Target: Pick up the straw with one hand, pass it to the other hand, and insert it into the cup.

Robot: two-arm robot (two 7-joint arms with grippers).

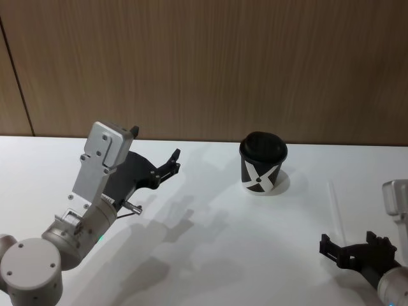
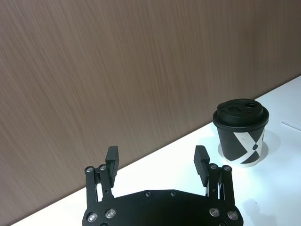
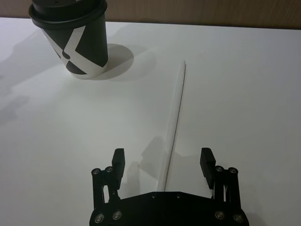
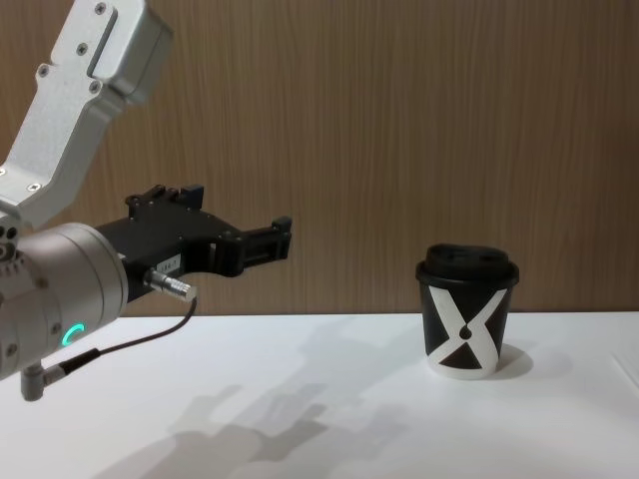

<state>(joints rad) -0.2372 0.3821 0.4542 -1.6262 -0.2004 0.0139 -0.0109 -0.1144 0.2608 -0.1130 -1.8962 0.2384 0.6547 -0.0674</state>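
on the white tabletop, to the robot's right of the small black paper cup with its black plastic lid and bold white x, the long thin white straw lies flat, pointing roughly away from the robot and well apart from the cup. the all-black two-finger right gripper hovers low over the straw's near end, jaws apart, one finger on either side of the tube. whether the tips touch the table i cannot tell. the left gripper, on a fat silver wrist with a green glowing ring, hangs in the air over the left of the table, jaws apart and empty, facing the cup. my reading: the step in hand is the pick, with nothing grasped yet. notes for doing it well: the straw already runs close to centre between the fingers, so a straight descent with no sideways correction should do. close slowly, since a light round tube will likely roll or skid if one pad arrives first, and may flatten under a hard squeeze. taking it near this end leaves a long free length for the left gripper at the handover. lift level and keep the far tip clear of the cup. the lid opening looks small, so the straw will want to be straight and uncrushed.
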